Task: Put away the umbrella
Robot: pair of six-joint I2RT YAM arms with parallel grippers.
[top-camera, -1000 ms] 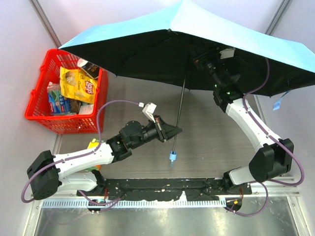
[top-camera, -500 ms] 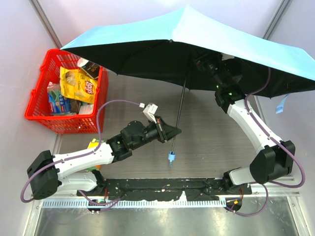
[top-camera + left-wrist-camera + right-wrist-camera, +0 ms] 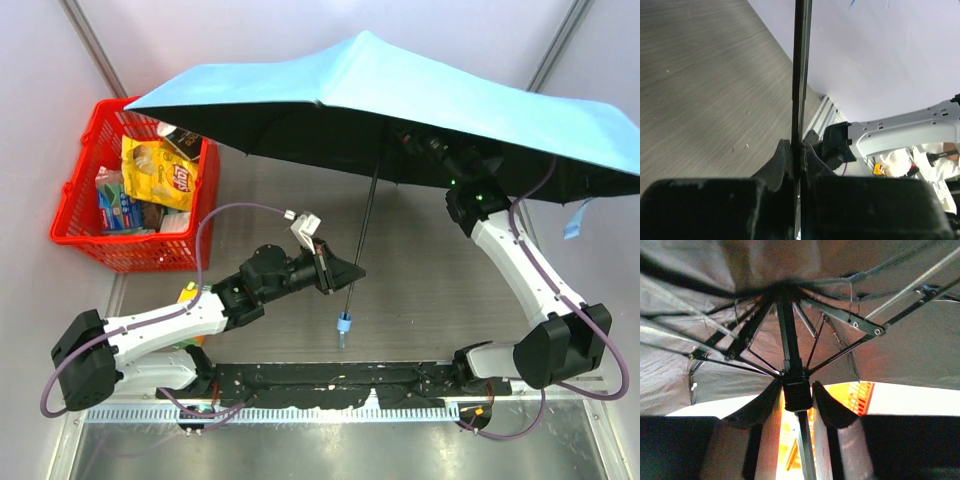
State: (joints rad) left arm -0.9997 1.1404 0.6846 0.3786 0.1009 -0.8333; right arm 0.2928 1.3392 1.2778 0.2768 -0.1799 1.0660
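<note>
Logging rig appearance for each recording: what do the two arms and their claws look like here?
The left arm and right arm share white link shells and bulky black joint housings. A mauve cable loops along each. The left claw is black, with a small white module by its wrist; the right claw has dark fingers. A green light glows on the right arm.

basket (image 3: 118, 256) on table (image 3: 420, 295), left of umbrella (image 3: 400, 85)

- Umbrella (image 3: 400, 85): plain sky-blue canopy outside, black underside, black shaft, blue handle end.
- Shopping basket (image 3: 120, 255) left of umbrella: red.
- Snack packet (image 3: 160, 175) left of umbrella: yellow.
</note>
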